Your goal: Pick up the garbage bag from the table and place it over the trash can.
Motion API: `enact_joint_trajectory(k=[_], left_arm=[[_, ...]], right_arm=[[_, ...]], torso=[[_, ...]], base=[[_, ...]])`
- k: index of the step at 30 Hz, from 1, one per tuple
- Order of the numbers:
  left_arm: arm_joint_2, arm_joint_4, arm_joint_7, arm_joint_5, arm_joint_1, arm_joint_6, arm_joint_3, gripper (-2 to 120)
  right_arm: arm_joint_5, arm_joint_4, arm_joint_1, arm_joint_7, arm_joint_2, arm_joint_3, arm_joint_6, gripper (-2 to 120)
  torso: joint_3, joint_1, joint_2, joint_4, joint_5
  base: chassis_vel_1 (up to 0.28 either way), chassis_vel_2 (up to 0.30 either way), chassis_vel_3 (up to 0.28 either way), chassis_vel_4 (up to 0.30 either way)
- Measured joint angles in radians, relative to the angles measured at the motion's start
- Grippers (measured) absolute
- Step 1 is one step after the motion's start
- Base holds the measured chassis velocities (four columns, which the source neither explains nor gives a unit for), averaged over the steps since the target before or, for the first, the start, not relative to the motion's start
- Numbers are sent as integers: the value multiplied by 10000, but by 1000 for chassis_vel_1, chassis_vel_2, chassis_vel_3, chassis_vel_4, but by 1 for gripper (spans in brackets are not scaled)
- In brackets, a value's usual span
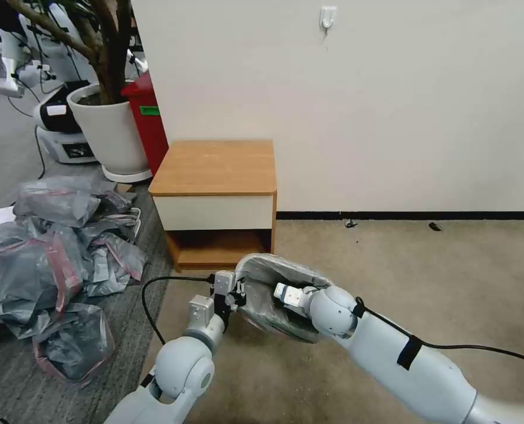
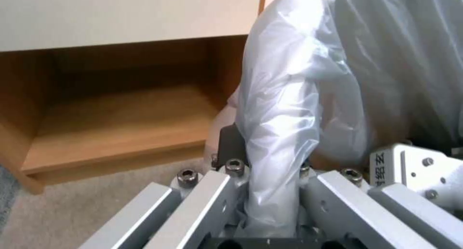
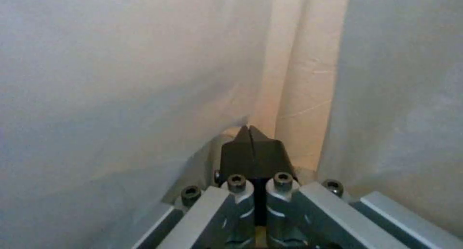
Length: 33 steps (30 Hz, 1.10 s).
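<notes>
While your left gripper point(image 2: 270, 191) pinches the garbage bag point(image 1: 273, 282) draped over the trash can point(image 3: 299, 79) before the surface point(image 1: 214, 168); your right gripper point(image 3: 253, 147) sits closed inside.

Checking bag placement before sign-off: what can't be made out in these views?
Whatever sits under the garbage bag: head view, plastic covers it, so rim fit is unknown.
Far jaw of the left gripper: left wrist view, a bag fold hides it.
Hold of the right gripper: right wrist view, jaws meet, but any pinched film is too fine to tell.
</notes>
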Motion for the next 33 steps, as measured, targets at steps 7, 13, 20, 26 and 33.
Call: enact_joint_trajectory(k=[7,13,20,26,33], left_arm=[[-37,76,0,0,-25,0,18,2],[-69,309,-28,-2,-133,-16,4,2],[-135,587,-108,-9,-283,-31,30,2],[-184,777,-238,-61,-445,-33,125,2],[-290,879,-401,-277,-560,-31,293,2]], right_arm=[[-2,-29,14,48,0,5,1,0],[34,88,33,106,-69,4,2,0],[144,335,114,134,-150,-20,4,0],[305,716,50,137,-260,-85,5,0],[508,1138,-45,195,-306,-88,7,0]], torso=[[0,0,0,0,0],[0,0,0,-1,0],[0,0,0,0,0],[0,0,0,0,0],[0,0,0,0,0]], base=[[0,0,0,0],[0,0,0,0],[0,0,0,0],[0,0,0,0],[0,0,0,0]])
